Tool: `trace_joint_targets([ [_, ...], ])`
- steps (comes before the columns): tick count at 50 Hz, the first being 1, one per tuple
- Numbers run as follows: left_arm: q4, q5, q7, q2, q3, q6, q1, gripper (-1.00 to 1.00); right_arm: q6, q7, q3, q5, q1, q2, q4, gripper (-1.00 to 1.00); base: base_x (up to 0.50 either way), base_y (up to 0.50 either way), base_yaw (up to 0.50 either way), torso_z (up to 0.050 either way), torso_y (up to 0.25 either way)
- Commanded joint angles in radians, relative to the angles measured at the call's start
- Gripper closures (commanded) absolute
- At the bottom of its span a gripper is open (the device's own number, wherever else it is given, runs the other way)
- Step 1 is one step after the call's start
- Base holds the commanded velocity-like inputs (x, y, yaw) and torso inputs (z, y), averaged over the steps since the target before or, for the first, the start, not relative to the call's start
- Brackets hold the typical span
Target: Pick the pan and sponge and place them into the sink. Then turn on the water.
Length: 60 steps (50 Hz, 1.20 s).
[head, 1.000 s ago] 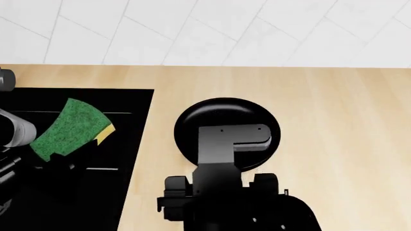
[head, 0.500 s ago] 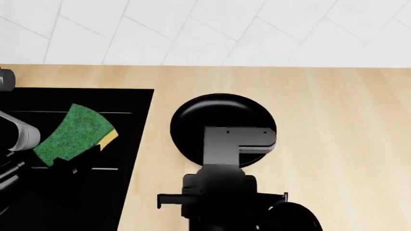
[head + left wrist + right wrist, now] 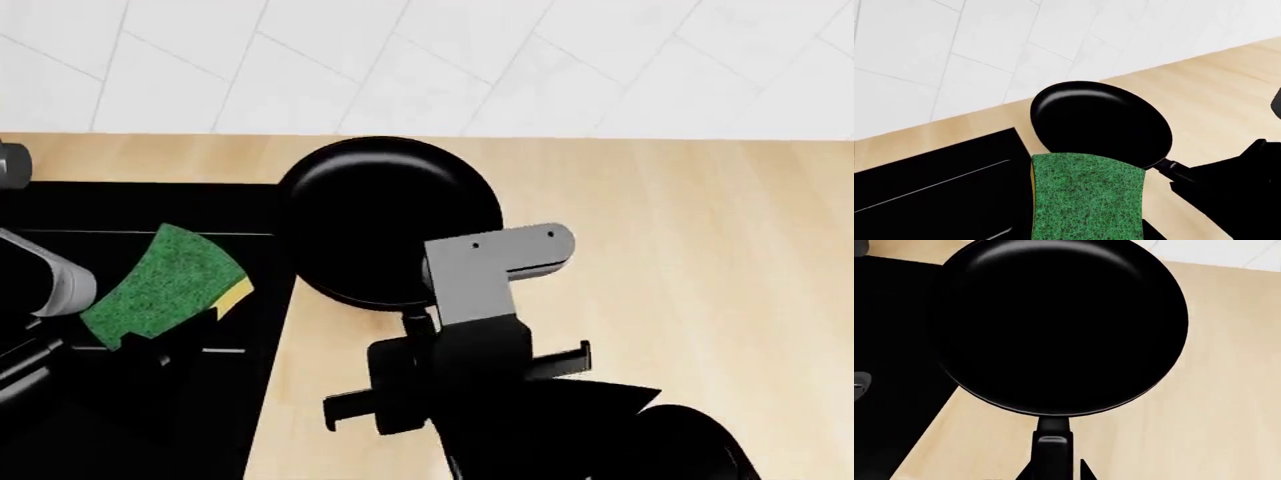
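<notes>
Right arm (image 3: 470, 300) hides the pan (image 3: 380, 220) handle; sponge (image 3: 1087, 197) runs off the frame's lower edge, hiding the left fingers

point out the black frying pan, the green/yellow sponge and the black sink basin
round matte-black frying pan (image 3: 380, 215): head view, middle of its cooking surface.
green-and-yellow rectangular sponge (image 3: 1087, 197): left wrist view, green scouring face.
rectangular matte-black sink basin (image 3: 147, 205): head view, bare back wall.

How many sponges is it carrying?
1: a green-and-yellow wavy-sided sponge, held above the matte-black sink at the left. The round black pan is alongside. No other sponge shows.
</notes>
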Motion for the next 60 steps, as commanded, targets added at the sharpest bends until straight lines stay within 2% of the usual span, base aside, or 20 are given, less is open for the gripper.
trace_joint_targets([
  [1,-0.013,-0.005,0.001,-0.003,0.001,0.010,0.001,1.00,0.032,-0.251,-0.051,-0.071,0.122,0.136,-0.015,1.00,0.00,0.00,0.00,0.000,0.000],
  [6,-0.016,-0.010,-0.001,-0.004,-0.002,0.009,-0.004,1.00,0.042,-0.330,-0.103,-0.133,0.170,0.205,-0.012,1.00,0.00,0.00,0.00,0.000,0.002],
  [8,-0.018,-0.006,0.001,-0.003,0.001,0.011,-0.005,1.00,0.027,-0.420,-0.145,-0.165,0.194,0.241,-0.032,1.00,0.00,0.00,0.00,0.000,0.000],
  [11,-0.020,-0.012,-0.006,-0.004,-0.007,0.013,-0.005,1.00,0.042,-0.438,-0.130,-0.150,0.218,0.277,-0.046,1.00,0.00,0.00,0.00,0.000,0.003],
  [13,-0.027,-0.004,-0.008,0.006,0.005,0.010,-0.009,1.00,0.083,-0.390,-0.048,-0.056,0.234,0.280,0.009,1.00,0.00,0.00,0.00,0.000,0.000],
  [17,-0.030,-0.017,-0.012,0.001,-0.004,0.005,-0.016,1.00,0.039,-0.495,-0.100,-0.143,0.264,0.347,-0.015,1.00,0.00,0.00,0.00,0.004,0.003],
  [23,-0.032,-0.024,-0.024,-0.006,-0.014,0.006,-0.017,1.00,0.043,-0.569,-0.084,-0.098,0.250,0.415,-0.034,1.00,0.00,0.00,0.00,0.000,0.002],
  [24,-0.031,-0.028,-0.028,-0.006,-0.016,0.004,-0.017,1.00,0.039,-0.526,-0.041,-0.063,0.241,0.408,-0.007,1.00,0.00,0.00,0.00,0.000,0.000],
  [28,-0.027,-0.025,-0.028,-0.024,-0.028,0.010,-0.012,1.00,0.017,-0.548,-0.043,-0.086,0.236,0.440,-0.012,1.00,0.00,0.00,0.00,0.000,0.000],
  [33,-0.043,0.041,-0.018,-0.005,-0.011,0.055,-0.008,1.00,0.016,-0.538,-0.037,-0.071,0.206,0.456,-0.033,1.00,0.00,0.00,0.00,0.000,0.002],
  [38,-0.032,0.011,-0.023,-0.033,-0.033,0.043,0.006,1.00,0.015,-0.534,-0.022,-0.047,0.196,0.470,-0.057,1.00,0.00,0.00,0.00,0.000,0.002],
  [43,-0.051,0.009,-0.033,-0.019,-0.018,0.026,-0.016,1.00,0.005,-0.549,-0.025,-0.044,0.173,0.491,-0.088,1.00,0.00,0.00,0.00,0.000,0.002],
  [45,-0.029,-0.025,-0.035,-0.048,-0.041,0.017,0.001,1.00,-0.001,-0.546,-0.019,-0.039,0.167,0.492,-0.090,1.00,0.00,0.00,0.00,0.005,0.000],
  [49,-0.049,-0.011,-0.047,-0.021,-0.019,0.009,-0.021,1.00,-0.048,-0.577,-0.010,-0.055,0.150,0.508,-0.120,1.00,0.00,0.00,0.00,0.000,0.003],
  [51,-0.031,-0.030,-0.039,-0.049,-0.041,0.013,0.003,1.00,-0.040,-0.586,-0.029,-0.070,0.150,0.517,-0.137,1.00,0.00,0.00,0.00,0.000,0.000],
  [56,-0.051,-0.013,-0.044,-0.024,-0.019,0.011,-0.018,1.00,-0.057,-0.599,-0.036,-0.080,0.128,0.530,-0.160,1.00,0.00,0.00,0.00,0.000,0.002],
  [60,-0.039,-0.023,-0.041,-0.037,-0.024,0.009,-0.007,1.00,-0.074,-0.598,-0.027,-0.073,0.108,0.538,-0.170,1.00,0.00,0.37,0.00,0.000,0.003],
])
